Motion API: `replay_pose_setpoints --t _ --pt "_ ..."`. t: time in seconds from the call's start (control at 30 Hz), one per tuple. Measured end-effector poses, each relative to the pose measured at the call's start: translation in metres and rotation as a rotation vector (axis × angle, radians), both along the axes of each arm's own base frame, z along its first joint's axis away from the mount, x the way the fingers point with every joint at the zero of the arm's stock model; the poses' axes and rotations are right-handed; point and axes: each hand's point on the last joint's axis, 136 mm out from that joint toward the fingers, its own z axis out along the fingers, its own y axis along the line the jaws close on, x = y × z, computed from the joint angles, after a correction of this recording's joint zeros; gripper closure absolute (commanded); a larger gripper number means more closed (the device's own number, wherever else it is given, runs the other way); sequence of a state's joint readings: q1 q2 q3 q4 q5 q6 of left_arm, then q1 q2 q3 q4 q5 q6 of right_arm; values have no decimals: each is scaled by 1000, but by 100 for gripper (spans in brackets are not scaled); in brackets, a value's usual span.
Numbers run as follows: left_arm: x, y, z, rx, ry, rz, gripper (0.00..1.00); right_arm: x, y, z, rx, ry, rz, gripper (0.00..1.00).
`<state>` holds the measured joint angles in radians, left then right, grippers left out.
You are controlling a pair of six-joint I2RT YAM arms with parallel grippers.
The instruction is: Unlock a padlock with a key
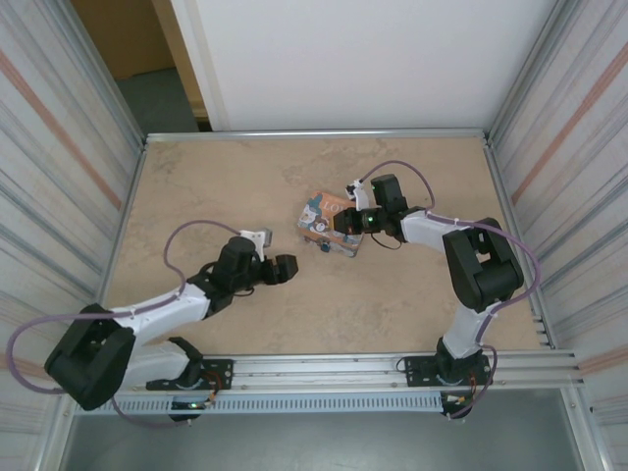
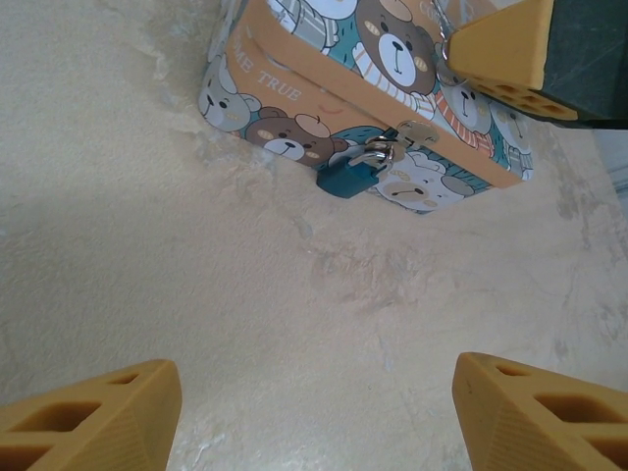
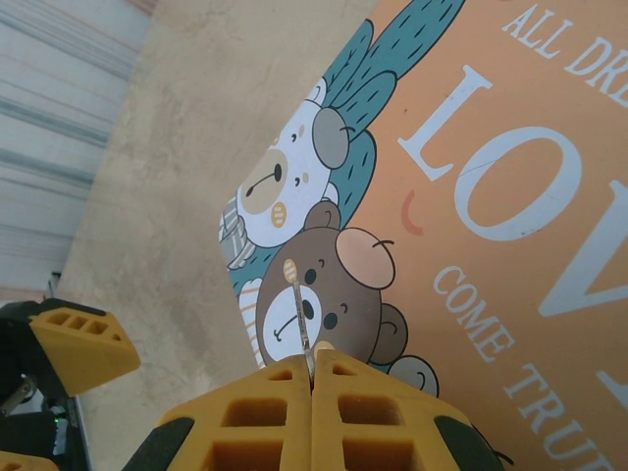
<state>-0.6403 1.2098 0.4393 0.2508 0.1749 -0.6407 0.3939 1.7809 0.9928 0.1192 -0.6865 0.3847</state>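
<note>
Small blue padlock [image 2: 345, 179], silvery shackle: hangs on front hasp of orange bear-print tin [image 2: 294, 69]. Thin small metal key [image 3: 297, 304]: clenched in right gripper [image 3: 312, 365], over tin lid. Left gripper [image 2: 316, 392]: released, empty, facing padlock.

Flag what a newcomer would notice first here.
The orange LOVE tin, covered in cartoon bears, sits mid-table with a small blue padlock hanging at its front clasp. The right gripper is over the lid, shut on a thin key that points out past its fingertips. The left gripper is open and faces the padlock across bare table.
</note>
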Motion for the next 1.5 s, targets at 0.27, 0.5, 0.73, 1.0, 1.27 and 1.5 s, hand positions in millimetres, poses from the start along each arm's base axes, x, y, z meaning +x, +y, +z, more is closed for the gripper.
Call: replay_pose_setpoints --t 0.27,0.5,0.73,1.0,1.27,1.5 --pt "17 -25 -6 6 -3 -76 32 -1 -1 -2 5 -5 2 100" --pt "34 -58 -5 35 -40 -170 33 -2 0 -2 15 -16 7 100" --pt "45 -74 -14 61 -51 -209 36 -2 1 -2 27 -32 12 100" --pt "54 -82 -30 84 -26 -215 40 -2 1 -1 30 -39 13 100" --pt "59 -86 -44 91 -13 -214 41 -4 6 -1 28 -45 20 100" --pt "64 -89 -51 90 -14 -209 42 -6 8 -1 28 -46 25 100"
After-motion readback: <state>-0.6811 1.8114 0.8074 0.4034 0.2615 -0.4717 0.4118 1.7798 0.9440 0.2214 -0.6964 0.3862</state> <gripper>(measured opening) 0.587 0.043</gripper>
